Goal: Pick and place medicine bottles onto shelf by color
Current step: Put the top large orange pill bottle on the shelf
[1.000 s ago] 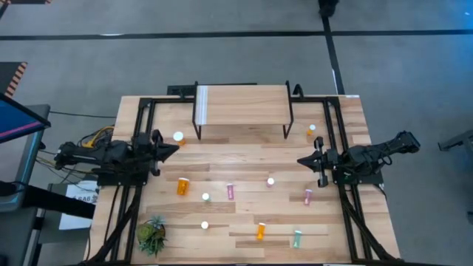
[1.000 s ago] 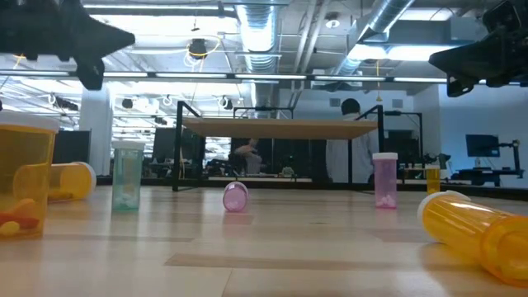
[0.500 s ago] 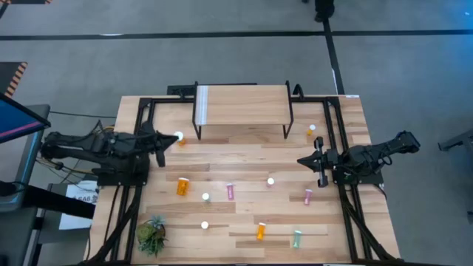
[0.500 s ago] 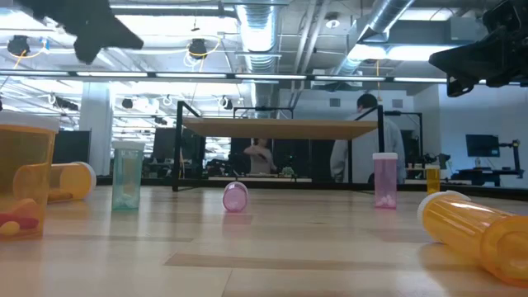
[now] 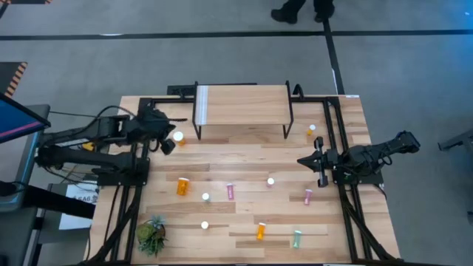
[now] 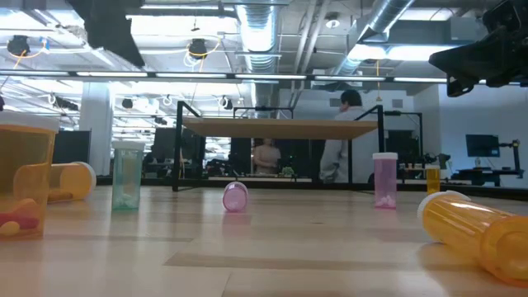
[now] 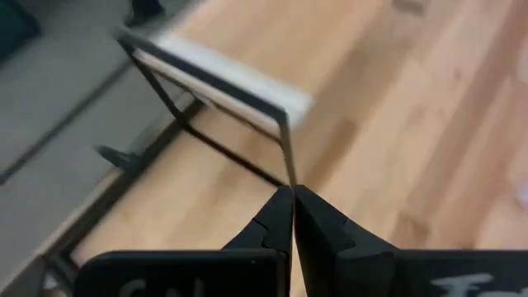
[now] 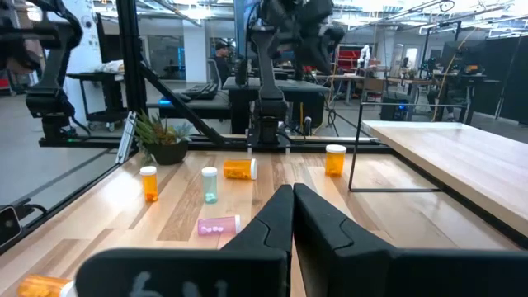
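Medicine bottles (image 5: 182, 185) lie untouched; left pincer (image 5: 167, 140) closed, empty, near shelf (image 5: 244, 104).

No text, label, brand or number can be read anywhere; none legible.

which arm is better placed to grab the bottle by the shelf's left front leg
Left. The left gripper, fingers shut, hangs right beside that white-capped bottle near the shelf. The right gripper waits across the table.
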Controlling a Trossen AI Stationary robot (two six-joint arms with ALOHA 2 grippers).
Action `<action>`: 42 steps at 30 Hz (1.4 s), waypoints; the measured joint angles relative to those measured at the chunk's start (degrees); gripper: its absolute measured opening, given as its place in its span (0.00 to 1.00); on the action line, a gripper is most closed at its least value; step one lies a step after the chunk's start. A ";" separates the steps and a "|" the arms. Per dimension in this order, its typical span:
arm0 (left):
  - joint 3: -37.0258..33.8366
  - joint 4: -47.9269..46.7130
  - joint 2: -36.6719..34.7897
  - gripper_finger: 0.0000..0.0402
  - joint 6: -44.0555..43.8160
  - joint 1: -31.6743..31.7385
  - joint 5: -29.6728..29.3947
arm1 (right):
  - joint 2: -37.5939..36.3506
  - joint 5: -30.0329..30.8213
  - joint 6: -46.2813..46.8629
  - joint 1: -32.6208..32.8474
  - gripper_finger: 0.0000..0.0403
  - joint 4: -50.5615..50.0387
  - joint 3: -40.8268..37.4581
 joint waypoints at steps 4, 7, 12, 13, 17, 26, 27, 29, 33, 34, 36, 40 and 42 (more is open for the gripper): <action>-0.01 -1.54 2.97 0.00 0.45 4.95 7.69 | -0.01 0.00 -0.01 -0.01 0.08 0.00 0.01; 0.01 -2.10 4.56 0.00 2.58 8.65 11.14 | 0.00 0.00 -0.01 0.00 0.08 0.00 0.00; 0.01 -4.25 8.40 0.00 8.34 16.15 16.35 | -0.02 0.00 0.00 -0.02 0.08 0.00 0.00; 0.01 -4.46 9.32 0.00 9.35 17.32 16.67 | 0.00 0.00 0.00 0.00 0.08 0.00 0.00; 0.01 -4.16 12.79 0.00 12.06 20.16 17.77 | 0.00 0.00 -0.01 0.00 0.08 0.00 0.01; 0.01 -2.89 19.78 0.16 16.95 20.55 18.89 | -0.01 0.00 0.00 0.00 0.08 0.00 0.02; 0.01 -2.51 20.06 0.19 18.04 20.59 18.90 | -0.02 0.00 -0.02 -0.02 0.08 0.00 0.00; 0.01 -1.36 20.24 0.26 19.94 20.84 20.05 | -0.02 0.00 -0.02 -0.01 0.08 0.00 0.02; 0.01 -0.25 19.99 0.34 21.15 21.05 25.93 | 0.00 0.00 0.00 0.00 0.08 0.00 0.02; 0.01 -0.27 19.66 0.35 21.17 21.05 26.45 | 0.00 0.00 -0.02 0.00 0.08 0.00 0.01; -0.11 -0.15 18.81 0.35 21.16 21.05 26.23 | -0.01 0.00 -0.02 0.00 0.08 0.00 0.00; -3.52 2.34 15.09 0.34 20.37 21.79 24.94 | -0.02 0.00 0.00 0.00 0.08 0.00 0.00; -6.16 4.54 12.65 0.32 19.93 22.43 25.16 | 0.00 0.02 0.00 -0.02 0.08 0.00 0.00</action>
